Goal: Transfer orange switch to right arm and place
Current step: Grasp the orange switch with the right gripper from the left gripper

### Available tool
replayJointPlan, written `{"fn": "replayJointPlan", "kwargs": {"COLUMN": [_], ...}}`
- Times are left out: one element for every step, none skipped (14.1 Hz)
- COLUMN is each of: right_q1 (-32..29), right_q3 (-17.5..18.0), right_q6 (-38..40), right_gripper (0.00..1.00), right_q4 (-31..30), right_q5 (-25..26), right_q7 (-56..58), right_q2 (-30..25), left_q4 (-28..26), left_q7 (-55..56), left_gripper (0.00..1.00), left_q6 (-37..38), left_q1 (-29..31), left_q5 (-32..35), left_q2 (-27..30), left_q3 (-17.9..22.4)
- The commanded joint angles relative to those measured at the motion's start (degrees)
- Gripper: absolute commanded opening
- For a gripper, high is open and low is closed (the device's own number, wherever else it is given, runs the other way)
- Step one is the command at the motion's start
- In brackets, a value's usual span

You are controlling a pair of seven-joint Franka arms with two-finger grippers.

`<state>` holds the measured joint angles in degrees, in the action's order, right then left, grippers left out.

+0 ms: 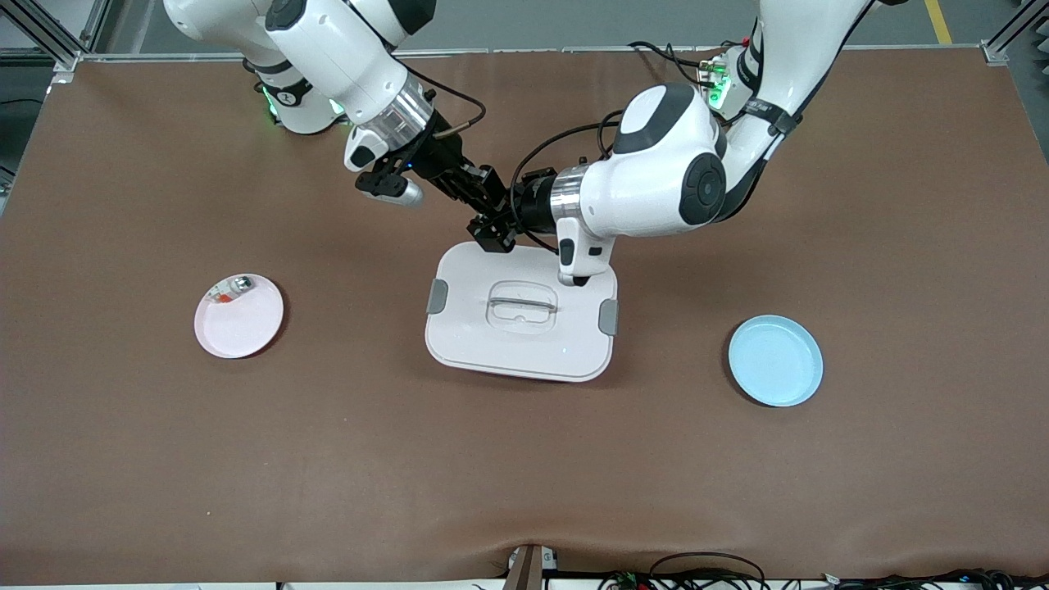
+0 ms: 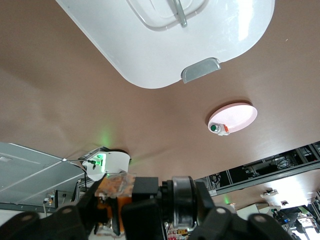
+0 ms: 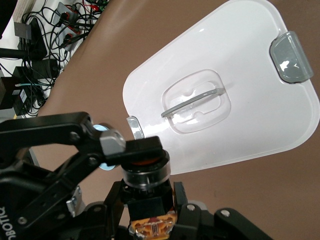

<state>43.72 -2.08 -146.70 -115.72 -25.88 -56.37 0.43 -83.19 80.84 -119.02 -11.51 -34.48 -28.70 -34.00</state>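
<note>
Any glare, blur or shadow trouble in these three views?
Front view: even light, soft shadow beside the box lid. Left wrist view: bright glare on the lid, the near pincer parts dark. Right wrist view: the switch sharp, cables past the table edge clear too.

Orange switch [image 3: 146, 167], stubby black cylinder with an orange band showing, is sitting in the air between both grippers, over the table just beside the white lidded container's edge farthest from the front camera. Right gripper [image 3: 148, 192] fingers are closing on its lower body while left gripper [image 3: 131, 149] fingers are opening at its top end. Right arm [image 1: 344, 61], white with black joint bands, is reaching down from its base to the meeting point.
</note>
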Motion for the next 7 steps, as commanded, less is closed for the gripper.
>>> {"fn": "replayJointPlan", "kwargs": {"right_q1": [0.1,0.0,-0.1,-0.2,-0.4,-0.6,-1.2], "right_q3": [-0.1,-0.1,-0.1,-0.1,-0.3,-0.6,-0.6], "right_q6": [0.8,0.9,1.1,1.8,4.4,8.1,12.7], "right_gripper": [0.0,0.0,0.0,0.0,0.0,0.0,0.0], "right_q4": [1.8,1.9,2.0,2.2,3.2,5.0,7.5], "right_q5": [-1.0,-1.0,-1.0,-1.0,-1.0,-1.0,-0.9], "right_q7": [-0.9,-0.8,-0.7,-0.6,-0.6,-0.5,-0.4], "right_q2": [0.9,0.9,0.8,0.6,0.5,0.4,0.4], "left_q4": [1.1,1.2,1.2,1.3,1.8,3.0,3.9], "left_q7": [-0.1,0.4,0.4,0.4,0.5,0.5,0.5], "left_gripper": [1.0,1.0,1.0,1.0,1.0,1.0,1.0], "left_q6": [-0.3,-0.2,-0.1,-0.1,-0.1,0.4,0.5], "left_q1": [-0.1,0.3,1.0,1.5,2.0,2.4,3.1], "left_q5": [-0.2,-0.2,0.0,0.8,2.7,4.8,7.1], "left_q2": [0.1,0.3,0.7,1.5,2.4,2.4,2.5], "left_q3": [0.2,0.3,0.6,1.1,2.1,2.4,2.5]}}
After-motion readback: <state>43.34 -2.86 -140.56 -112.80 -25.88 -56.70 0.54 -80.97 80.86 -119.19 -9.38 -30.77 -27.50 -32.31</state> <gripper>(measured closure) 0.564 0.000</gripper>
